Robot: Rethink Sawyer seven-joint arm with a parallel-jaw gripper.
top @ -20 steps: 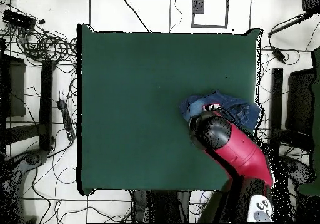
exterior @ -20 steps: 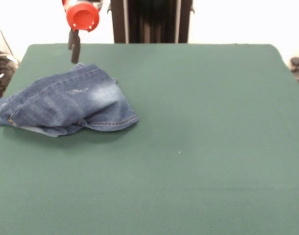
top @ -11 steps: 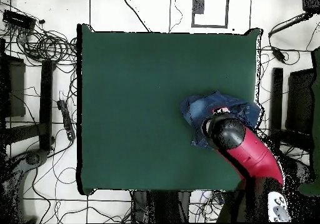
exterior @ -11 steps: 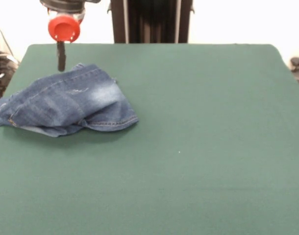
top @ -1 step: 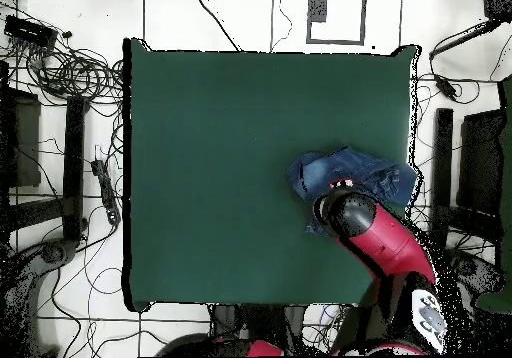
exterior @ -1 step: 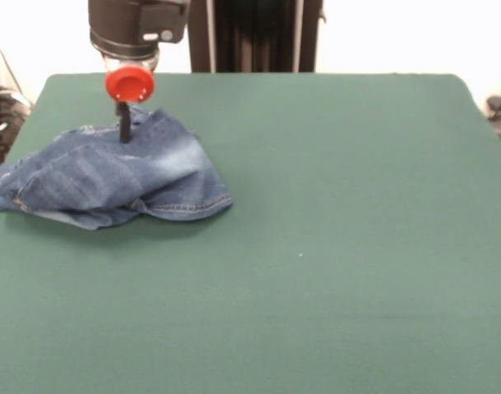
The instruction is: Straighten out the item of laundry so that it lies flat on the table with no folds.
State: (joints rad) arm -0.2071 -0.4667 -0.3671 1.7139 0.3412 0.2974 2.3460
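Big table [exterior @ -1 step: 333, 246] here, rounded corners, covered in plain dark green cloth, and most of it is just bare green. From above you can see the room around it: pale tiled floor, cables [top @ -1 step: 75, 69] coiled and trailing down one side, dark stands along the edges.

The jeans [exterior @ -1 step: 111, 176] are bunched in a rumpled heap close to one side edge of the table, nearer the robot's end, with a bit of denim hanging over the edge. Faded pale patch on top, orange stitching along the hem that curls round the front.

The front camera shows the gripper [exterior @ -1 step: 124, 131] pointing straight down under a red disc, its dark tip touching the top of the heap at its far side. The claw is spread, not pinched, but honestly can't tell if it's holding any cloth. Overhead, the red arm [top @ -1 step: 385, 249] covers that spot entirely, but most of the jeans still shows.
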